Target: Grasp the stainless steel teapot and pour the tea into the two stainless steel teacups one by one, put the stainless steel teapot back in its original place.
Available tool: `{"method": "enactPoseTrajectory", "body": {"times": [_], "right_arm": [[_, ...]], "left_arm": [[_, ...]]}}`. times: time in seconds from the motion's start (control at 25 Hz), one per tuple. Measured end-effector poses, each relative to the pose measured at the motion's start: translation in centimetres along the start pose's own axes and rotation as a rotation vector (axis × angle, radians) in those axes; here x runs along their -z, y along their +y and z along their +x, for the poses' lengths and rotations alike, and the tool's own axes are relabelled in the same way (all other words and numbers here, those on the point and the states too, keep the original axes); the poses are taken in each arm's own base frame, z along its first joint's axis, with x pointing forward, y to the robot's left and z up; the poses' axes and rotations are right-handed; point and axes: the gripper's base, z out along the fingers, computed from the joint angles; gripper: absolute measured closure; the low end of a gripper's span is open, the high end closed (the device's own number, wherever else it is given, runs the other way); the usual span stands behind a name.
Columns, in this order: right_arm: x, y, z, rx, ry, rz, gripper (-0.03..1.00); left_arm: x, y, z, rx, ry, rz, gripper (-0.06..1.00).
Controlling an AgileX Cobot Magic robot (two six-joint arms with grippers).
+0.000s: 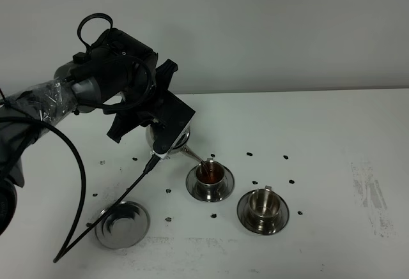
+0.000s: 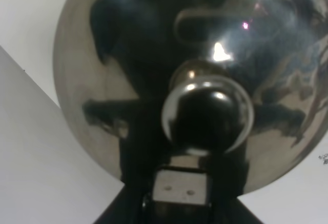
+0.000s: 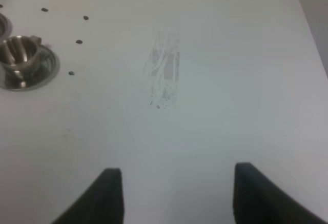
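My left gripper (image 1: 151, 118) is shut on the stainless steel teapot (image 1: 167, 140) and holds it tilted above the table. The thin spout (image 1: 195, 157) reaches over the left teacup (image 1: 209, 173), which holds brown tea. To its right, the second teacup (image 1: 262, 203) stands on its saucer and looks empty. The original place, a flat round saucer (image 1: 121, 224), lies bare at the front left. In the left wrist view the domed lid (image 2: 128, 55) and its knob (image 2: 206, 114) fill the frame above the left gripper (image 2: 180, 196). My right gripper (image 3: 177, 183) is open over bare table, with a teacup (image 3: 15, 52) far off.
Small black dots (image 1: 285, 158) ring the saucers on the white table (image 1: 319, 126). A black cable (image 1: 77, 164) hangs from the left arm down to the table's front. A grey scuff mark (image 1: 369, 196) lies at the right, also seen as a scuff mark (image 3: 165, 70) from the right wrist.
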Motion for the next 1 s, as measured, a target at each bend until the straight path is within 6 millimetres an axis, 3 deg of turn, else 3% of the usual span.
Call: {"method": "enactPoseTrajectory", "body": {"times": [1.0], "right_arm": [[0.0, 0.0, 0.0, 0.001, 0.0, 0.0, 0.48]], "left_arm": [[0.11, 0.34, -0.3, -0.033, 0.013, -0.023, 0.68]]}}
